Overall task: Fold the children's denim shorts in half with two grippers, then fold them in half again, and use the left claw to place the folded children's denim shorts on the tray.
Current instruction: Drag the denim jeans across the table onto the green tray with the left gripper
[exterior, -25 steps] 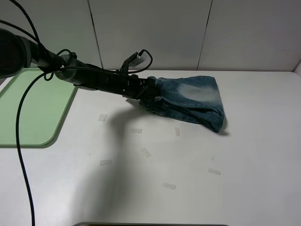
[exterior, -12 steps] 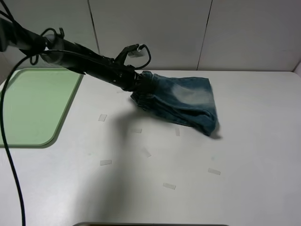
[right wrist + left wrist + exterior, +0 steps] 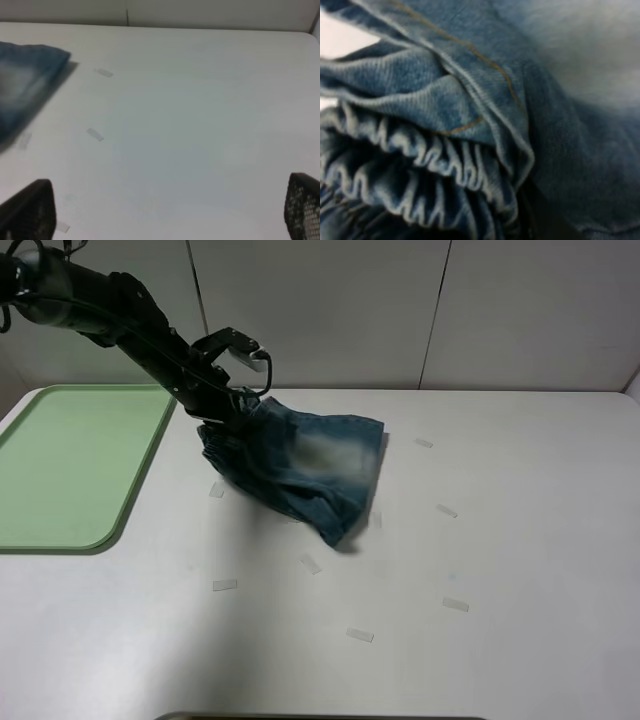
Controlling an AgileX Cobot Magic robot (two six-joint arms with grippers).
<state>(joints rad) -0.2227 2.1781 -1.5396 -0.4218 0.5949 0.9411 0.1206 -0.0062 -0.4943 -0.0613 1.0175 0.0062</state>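
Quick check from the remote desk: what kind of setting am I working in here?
Most likely a lab test bench rather than a home: a bare white table dotted with small tape markers, plain white wall panels behind, and only a green tray and the denim shorts laid out.

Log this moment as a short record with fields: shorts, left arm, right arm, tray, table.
shorts: folded children's denim shorts, one end lifted, the other hanging down to the table
left arm: left gripper, jaws shut on the gathered waistband end
right arm: right gripper, jaws wide open over bare table, holding nothing
tray: pale-green tray at the table's left, nothing on it
table: white table with small tape strips scattered
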